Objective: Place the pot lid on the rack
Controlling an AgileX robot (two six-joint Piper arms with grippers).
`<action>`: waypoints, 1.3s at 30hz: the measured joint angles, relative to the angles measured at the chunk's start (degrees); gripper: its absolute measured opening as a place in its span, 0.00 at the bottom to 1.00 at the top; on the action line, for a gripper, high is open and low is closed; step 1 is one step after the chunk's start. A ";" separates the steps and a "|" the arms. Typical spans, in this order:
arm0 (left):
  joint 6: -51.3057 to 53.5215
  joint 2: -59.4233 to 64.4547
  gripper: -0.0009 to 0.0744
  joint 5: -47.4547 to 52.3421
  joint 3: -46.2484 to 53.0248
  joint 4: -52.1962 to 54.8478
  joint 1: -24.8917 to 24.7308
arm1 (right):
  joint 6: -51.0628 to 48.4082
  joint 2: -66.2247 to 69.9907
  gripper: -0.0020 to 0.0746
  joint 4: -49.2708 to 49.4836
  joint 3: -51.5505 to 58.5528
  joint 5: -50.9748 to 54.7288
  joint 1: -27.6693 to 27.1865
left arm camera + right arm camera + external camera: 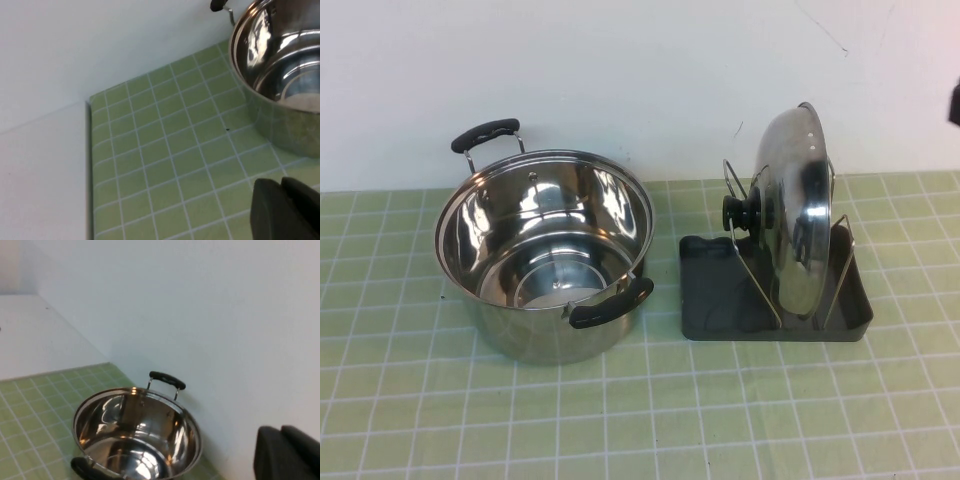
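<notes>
We saw the pot lid [798,215] standing on edge in the rack [775,300], held upright between the wire loops, its black knob [738,212] facing the pot [545,255]. The rack's dark tray sat on the green tiled mat [640,420], just right of the open steel pot, the two apart. The left gripper [287,210] hung above the mat near the pot's left side; the right gripper [287,452] was raised and looked across the pot toward the wall. Both claws were together, with nothing in them.
</notes>
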 joint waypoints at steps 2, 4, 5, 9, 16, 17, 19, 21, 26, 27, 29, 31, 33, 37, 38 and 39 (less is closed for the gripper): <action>-1.44 0.00 0.01 -1.63 0.00 -0.68 0.00 | -6.52 -2.55 0.03 -0.11 -0.42 -0.57 0.00; -2.17 0.00 0.01 -4.41 0.00 -1.19 0.00 | -12.85 -5.67 0.03 -0.34 -0.85 1.11 0.00; -2.28 0.00 0.01 -6.16 0.00 -1.17 0.00 | -15.78 -7.56 0.03 -0.35 -1.01 4.41 0.00; -2.39 0.00 0.01 -10.74 0.00 -0.55 0.00 | -22.83 -14.41 0.03 0.01 -1.35 22.24 0.00; -2.52 0.00 0.01 -6.33 0.00 2.66 0.00 | -48.24 -17.61 0.03 7.12 -1.60 62.46 0.00; -2.95 0.00 0.01 -4.36 0.00 2.66 0.00 | -56.16 -17.48 0.03 13.77 -1.70 69.49 0.00; -4.46 0.00 0.01 -1.03 0.00 2.66 0.00 | -70.07 -17.41 0.03 26.86 -2.65 84.15 0.00; -7.13 0.00 0.01 0.91 0.10 2.31 0.00 | -79.12 -17.41 0.03 42.11 -2.74 96.35 0.00; -11.54 -0.99 0.01 -8.54 3.76 0.27 0.00 | -99.17 -21.39 0.03 76.28 0.65 102.26 -0.02; -11.79 -1.57 0.01 -11.19 4.94 0.22 0.00 | -103.15 -22.75 0.03 82.89 1.80 101.67 -0.02; -13.46 -2.61 0.01 -17.46 8.31 0.13 0.00 | -109.57 -26.68 0.03 94.27 4.29 100.66 -0.02; -16.39 -3.43 0.01 -22.83 11.66 0.24 0.00 | -114.79 -29.99 0.03 102.07 6.88 99.85 -0.02; -19.11 -4.19 0.01 -27.68 15.76 1.15 0.00 | -120.33 -34.52 0.02 108.48 10.85 98.34 -0.02; -22.28 -4.64 0.01 -39.20 23.77 4.54 0.00 | -125.89 -42.42 0.03 116.53 18.68 94.80 -0.02; -22.54 -4.64 0.01 -41.90 25.49 5.13 0.00 | -126.53 -44.44 0.02 118.52 20.78 93.75 -0.02; -22.79 -4.64 0.01 -44.31 26.59 5.68 0.00 | -126.94 -46.33 0.02 119.54 22.65 92.78 -0.02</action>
